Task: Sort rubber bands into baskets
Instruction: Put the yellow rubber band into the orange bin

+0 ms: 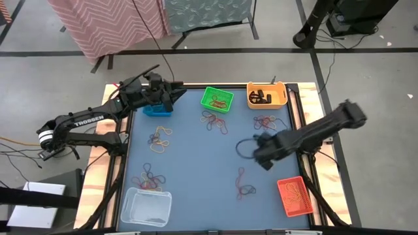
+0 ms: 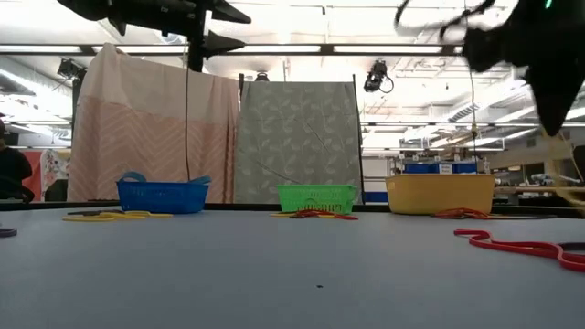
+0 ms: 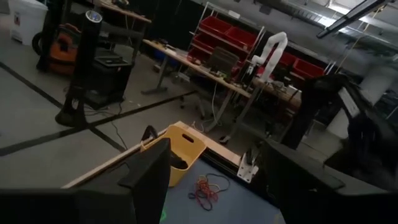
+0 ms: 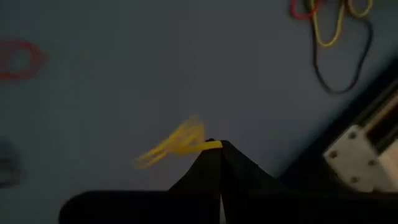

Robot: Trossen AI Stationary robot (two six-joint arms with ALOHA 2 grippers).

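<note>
My right gripper (image 4: 215,147) is shut on a yellow rubber band (image 4: 175,143) above the blue mat, right of centre (image 1: 260,155). My left gripper (image 1: 177,92) is open and empty, held high over the blue basket (image 1: 157,109) at the far left. The green basket (image 1: 217,99) and the yellow-orange basket (image 1: 266,95) stand on the far edge. The red-orange basket (image 1: 294,196) stands near right and the clear white basket (image 1: 146,206) near left. Loose rubber bands lie in small heaps (image 1: 214,121), (image 1: 264,121), (image 1: 159,139), (image 1: 149,177), (image 1: 245,186). My right gripper pinches one end of the yellow rubber band (image 4: 210,145) between its two shut fingertips. The rest of the band sticks out sideways from the tips, blurred and lifted clear of the mat.
The mat has wooden borders left (image 1: 104,170) and right (image 1: 320,98). A black cable loop (image 1: 244,147) juts from my right arm. Beyond the far edge stand cloth-draped frames (image 2: 146,128), (image 2: 297,137). Red and yellow bands lie beside the mat's edge in the right wrist view (image 4: 329,25).
</note>
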